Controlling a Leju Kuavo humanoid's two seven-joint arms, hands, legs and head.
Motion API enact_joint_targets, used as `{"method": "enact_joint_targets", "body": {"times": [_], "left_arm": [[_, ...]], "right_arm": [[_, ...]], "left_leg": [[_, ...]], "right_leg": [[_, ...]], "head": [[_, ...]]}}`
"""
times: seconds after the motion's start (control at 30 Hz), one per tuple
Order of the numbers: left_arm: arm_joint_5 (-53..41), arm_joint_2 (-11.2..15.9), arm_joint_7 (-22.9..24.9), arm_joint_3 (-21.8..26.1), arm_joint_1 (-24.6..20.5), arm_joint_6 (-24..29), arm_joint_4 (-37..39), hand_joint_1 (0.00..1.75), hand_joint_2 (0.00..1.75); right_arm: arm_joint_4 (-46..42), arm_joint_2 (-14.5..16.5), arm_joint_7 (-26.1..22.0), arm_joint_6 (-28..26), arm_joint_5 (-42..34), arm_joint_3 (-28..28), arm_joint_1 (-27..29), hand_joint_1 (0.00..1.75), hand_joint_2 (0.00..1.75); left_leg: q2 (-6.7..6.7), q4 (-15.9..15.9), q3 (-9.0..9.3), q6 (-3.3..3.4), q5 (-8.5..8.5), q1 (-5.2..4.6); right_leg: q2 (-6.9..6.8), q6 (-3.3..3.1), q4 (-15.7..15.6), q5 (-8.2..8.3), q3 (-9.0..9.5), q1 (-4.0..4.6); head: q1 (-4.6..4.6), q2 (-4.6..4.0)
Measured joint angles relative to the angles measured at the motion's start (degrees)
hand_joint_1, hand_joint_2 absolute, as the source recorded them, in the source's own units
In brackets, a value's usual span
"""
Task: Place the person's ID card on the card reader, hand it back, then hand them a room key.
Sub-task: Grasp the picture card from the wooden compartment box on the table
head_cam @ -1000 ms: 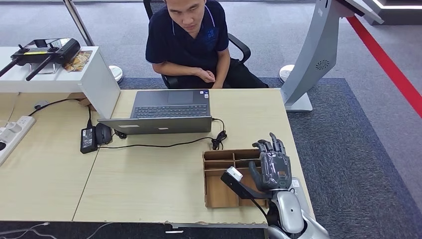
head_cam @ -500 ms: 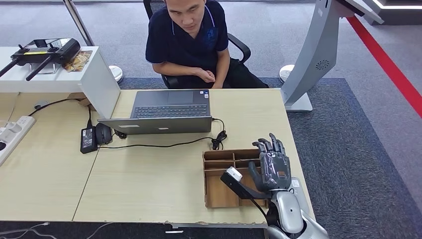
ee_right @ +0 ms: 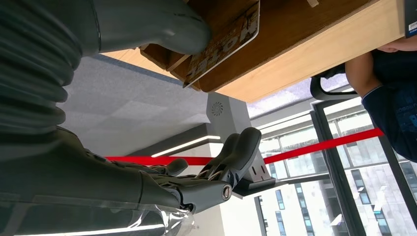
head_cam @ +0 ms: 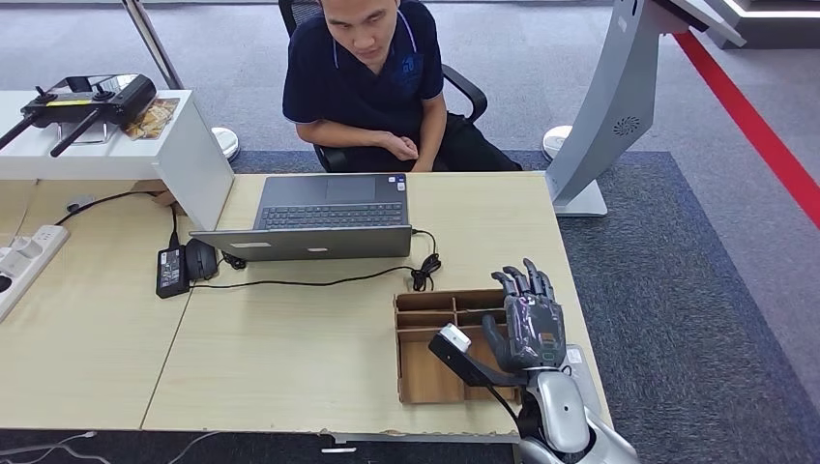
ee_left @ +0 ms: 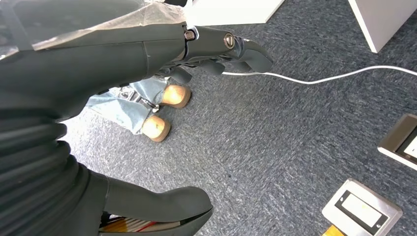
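Right hand (head_cam: 528, 324) sits over the right end of the cardboard tray (head_cam: 425, 333), fingers spread and partly bent, palm holding nothing; barely any shift from a second ago, maybe a slight creep forward, so I read the pick as not started yet. Room key (ee_right: 223, 42) is a brown card with "HOTEL" lettering, standing on edge in a tray slot just beside the thumb (ee_right: 152, 27), in the right wrist view; can't tell if the thumb touches it. ID card isn't anywhere I can spot, and I can't tell which thing near the tray is the reader. Left hand (ee_left: 123, 54) hangs over carpet well away from the tray, fingers open and extended, nothing in it. Person (head_cam: 372, 72) is seated on the far side of the desk from the tray.
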Motion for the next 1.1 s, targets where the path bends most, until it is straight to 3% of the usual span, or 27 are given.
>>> {"method": "enact_joint_targets", "body": {"times": [1.1], "left_arm": [[0.1, 0.0, -0.1, 0.0, -0.1, 0.0, 0.0, 0.0, 1.75]], "right_arm": [[0.3, 0.0, 0.0, 0.1, -0.2, 0.0, 0.0, 0.47, 1.75]], "left_leg": [[0.0, 0.0, 0.0, 0.0, 0.0, 0.0]], "right_leg": [[0.0, 0.0, 0.0, 0.0, 0.0, 0.0]], "head": [[0.0, 0.0]]}}
